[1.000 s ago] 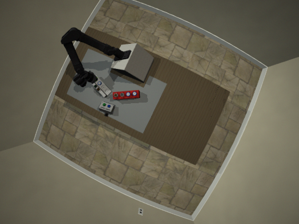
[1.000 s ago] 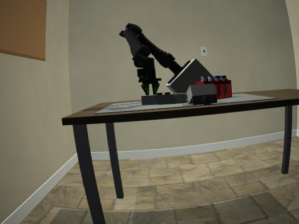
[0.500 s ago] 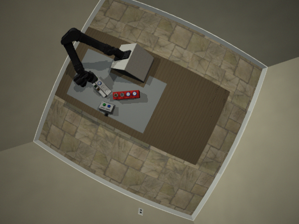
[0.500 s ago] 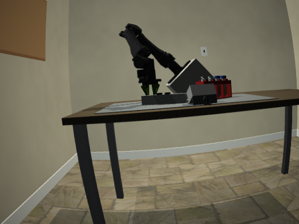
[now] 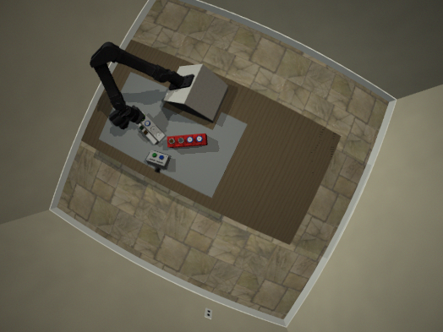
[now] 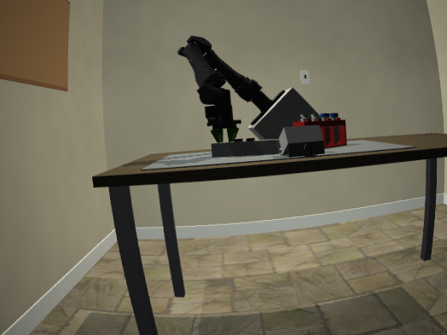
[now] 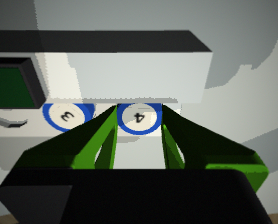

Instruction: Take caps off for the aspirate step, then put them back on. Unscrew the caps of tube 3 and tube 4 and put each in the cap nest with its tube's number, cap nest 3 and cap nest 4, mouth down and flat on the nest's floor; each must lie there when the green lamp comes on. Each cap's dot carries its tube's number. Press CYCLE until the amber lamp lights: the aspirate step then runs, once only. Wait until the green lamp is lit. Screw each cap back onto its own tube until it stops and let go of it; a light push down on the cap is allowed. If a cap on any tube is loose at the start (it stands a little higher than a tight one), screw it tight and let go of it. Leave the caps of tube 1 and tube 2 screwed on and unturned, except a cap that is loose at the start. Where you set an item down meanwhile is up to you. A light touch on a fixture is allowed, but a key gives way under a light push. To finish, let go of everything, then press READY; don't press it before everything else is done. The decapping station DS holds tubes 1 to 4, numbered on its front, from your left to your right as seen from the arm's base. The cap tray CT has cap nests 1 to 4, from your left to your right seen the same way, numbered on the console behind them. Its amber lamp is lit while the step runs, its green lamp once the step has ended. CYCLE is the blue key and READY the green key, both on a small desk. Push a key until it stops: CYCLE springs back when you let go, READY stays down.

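Holding cap 4 [image 7: 139, 118] between green fingers, end effector [image 7: 139, 131] narrow, clamped on cap sides. Cap sits directly at fingertips, low over cap tray [image 5: 153, 131], numbered dot facing up toward wrist camera, so mouth points down; cap axis vertical, in line with end effector approach. Whether cap already touches nest 4 floor, cannot tell. Cap 3 [image 7: 67, 117] lies just beside, on left in wrist view, in own nest. Console [image 7: 135, 75] stands behind both caps. Decapping station [image 5: 187, 140] and key desk [image 5: 157, 158] close together on tabletop [image 6: 264, 166]. Judgement: next step is release, straight lift.
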Action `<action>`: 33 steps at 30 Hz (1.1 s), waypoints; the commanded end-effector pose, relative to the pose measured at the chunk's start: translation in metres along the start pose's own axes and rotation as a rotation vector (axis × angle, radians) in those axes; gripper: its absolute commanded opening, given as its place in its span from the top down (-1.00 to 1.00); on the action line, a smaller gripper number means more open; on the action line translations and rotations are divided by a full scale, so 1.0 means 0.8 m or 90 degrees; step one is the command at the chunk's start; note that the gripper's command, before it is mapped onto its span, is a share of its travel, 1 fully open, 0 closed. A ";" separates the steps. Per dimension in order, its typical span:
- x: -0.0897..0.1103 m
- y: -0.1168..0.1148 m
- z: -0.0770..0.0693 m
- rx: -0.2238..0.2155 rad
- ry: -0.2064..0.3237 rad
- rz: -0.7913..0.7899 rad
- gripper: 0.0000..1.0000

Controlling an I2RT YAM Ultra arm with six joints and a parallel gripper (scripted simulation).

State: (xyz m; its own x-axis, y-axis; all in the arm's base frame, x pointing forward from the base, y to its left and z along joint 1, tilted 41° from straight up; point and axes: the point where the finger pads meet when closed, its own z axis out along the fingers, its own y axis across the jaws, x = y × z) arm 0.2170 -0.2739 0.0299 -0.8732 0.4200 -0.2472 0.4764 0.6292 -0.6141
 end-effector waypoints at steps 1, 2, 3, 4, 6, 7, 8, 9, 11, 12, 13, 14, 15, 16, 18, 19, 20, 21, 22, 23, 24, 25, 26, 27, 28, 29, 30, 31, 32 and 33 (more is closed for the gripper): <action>-0.003 0.000 -0.002 0.000 -0.007 -0.001 1.00; -0.003 0.000 -0.002 0.000 -0.007 -0.001 0.06; -0.003 0.000 -0.002 0.000 -0.007 -0.001 0.06; -0.003 0.000 -0.002 0.000 -0.007 -0.001 0.06; -0.003 0.000 -0.002 0.000 -0.007 -0.001 0.06; -0.003 0.000 -0.002 0.000 -0.007 -0.001 0.06; -0.003 0.000 -0.002 0.000 -0.007 -0.001 0.06; -0.003 0.000 -0.002 0.000 -0.007 -0.001 0.06; -0.003 0.000 -0.002 0.000 -0.007 -0.001 0.06; -0.003 0.000 -0.002 0.000 -0.007 -0.001 0.06; -0.003 0.000 -0.002 0.000 -0.007 -0.001 0.06; -0.003 0.000 -0.002 0.000 -0.007 -0.001 0.06; -0.003 0.000 -0.002 0.000 -0.007 -0.001 0.06; -0.003 0.000 -0.002 0.000 -0.007 -0.001 0.06; -0.003 0.000 -0.015 0.000 -0.007 -0.001 0.06; -0.003 0.000 -0.021 0.000 -0.007 -0.001 0.06; -0.003 0.000 -0.027 0.000 -0.007 -0.001 0.06; -0.003 0.000 -0.033 0.000 -0.007 -0.001 0.06; -0.003 0.000 -0.040 0.000 -0.007 -0.001 0.06; -0.003 0.000 -0.046 -0.001 -0.007 -0.001 0.06; -0.003 0.000 -0.052 -0.001 -0.007 -0.001 0.06; -0.003 0.000 -0.058 -0.001 -0.007 -0.001 0.06; -0.003 0.000 -0.065 -0.001 -0.007 -0.001 0.06; -0.003 0.000 -0.071 -0.001 -0.007 -0.001 0.06; -0.003 0.000 -0.077 -0.001 -0.007 -0.001 0.06; -0.003 0.000 -0.083 -0.001 -0.007 -0.001 0.06; -0.003 0.000 -0.090 -0.001 -0.007 -0.001 0.06; -0.003 0.000 -0.090 -0.001 -0.007 -0.001 0.06; -0.003 0.000 -0.090 -0.001 -0.007 -0.001 0.06; -0.003 0.000 -0.096 -0.001 -0.007 -0.001 0.06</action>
State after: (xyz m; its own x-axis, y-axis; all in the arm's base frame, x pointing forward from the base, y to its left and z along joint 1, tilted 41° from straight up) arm 0.2339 -0.2334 0.0853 -0.8743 0.3944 -0.2828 0.4813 0.6292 -0.6103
